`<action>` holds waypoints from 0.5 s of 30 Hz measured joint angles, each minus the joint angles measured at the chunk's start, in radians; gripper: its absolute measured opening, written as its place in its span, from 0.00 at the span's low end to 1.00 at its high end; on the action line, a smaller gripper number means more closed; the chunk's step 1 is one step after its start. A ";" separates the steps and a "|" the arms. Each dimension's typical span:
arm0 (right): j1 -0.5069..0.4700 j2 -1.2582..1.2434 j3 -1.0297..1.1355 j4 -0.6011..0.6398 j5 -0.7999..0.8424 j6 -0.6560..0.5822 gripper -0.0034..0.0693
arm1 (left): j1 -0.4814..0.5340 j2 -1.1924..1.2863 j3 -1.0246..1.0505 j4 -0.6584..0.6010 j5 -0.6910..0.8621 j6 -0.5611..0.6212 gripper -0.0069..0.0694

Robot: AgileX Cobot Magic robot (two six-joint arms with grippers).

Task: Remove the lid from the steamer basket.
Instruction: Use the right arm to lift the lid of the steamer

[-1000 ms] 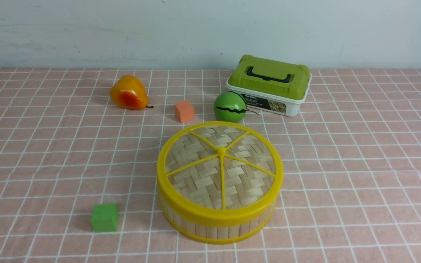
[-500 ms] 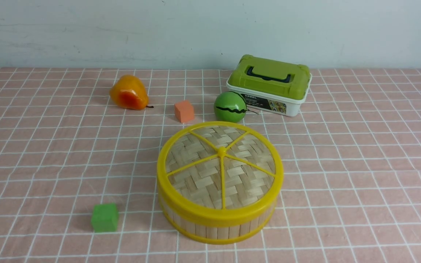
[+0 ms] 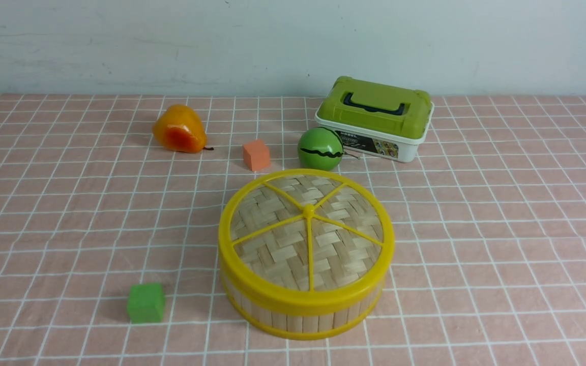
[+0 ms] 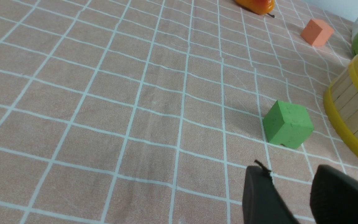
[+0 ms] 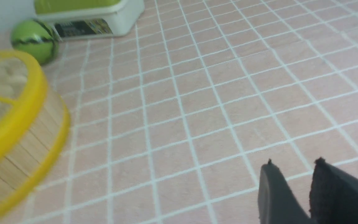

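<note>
Two big round parts I see together: the lid (image 3: 271,249) and the steamer basket (image 3: 303,324), which it covers.
Table: I see a pinkish surface (image 3: 501,244) with pale grid lines, and a plain wall stands behind it.
Steamer basket: it rests near the middle of the table, and its slatted wall shows between the lid and the lower yellow ring.
Lid: it lies flat upon the basket, woven, with a thick yellow rim and five spokes which meet at the knob (image 3: 309,210).
Storage box: the white box with green lid (image 3: 384,111) is behind the basket, to the right, and its dark handle lies on top.
Orange fruit: I find this pear-like piece (image 3: 179,128) far back on the left.
Green ball: the round green fruit (image 3: 320,148) with dark wavy lines sits just behind the basket, in front of the box.
Cubes: the green one (image 3: 146,303) is to the left of the basket, and the orange one (image 3: 256,155) is between the two fruits.
Left gripper (image 4: 286,183): its fingers are apart, with nothing between them.
Right gripper (image 5: 294,174): its fingers are also apart, and they hold nothing.
</note>
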State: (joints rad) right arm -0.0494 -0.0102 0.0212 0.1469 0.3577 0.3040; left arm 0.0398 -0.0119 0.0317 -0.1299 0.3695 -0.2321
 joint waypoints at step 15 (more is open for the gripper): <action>0.000 0.000 0.005 0.378 -0.060 0.235 0.28 | 0.000 0.000 0.000 0.001 0.000 0.000 0.40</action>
State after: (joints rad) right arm -0.0494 -0.0102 0.0266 0.5245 0.2974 0.5389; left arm 0.0398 -0.0119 0.0317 -0.1288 0.3695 -0.2321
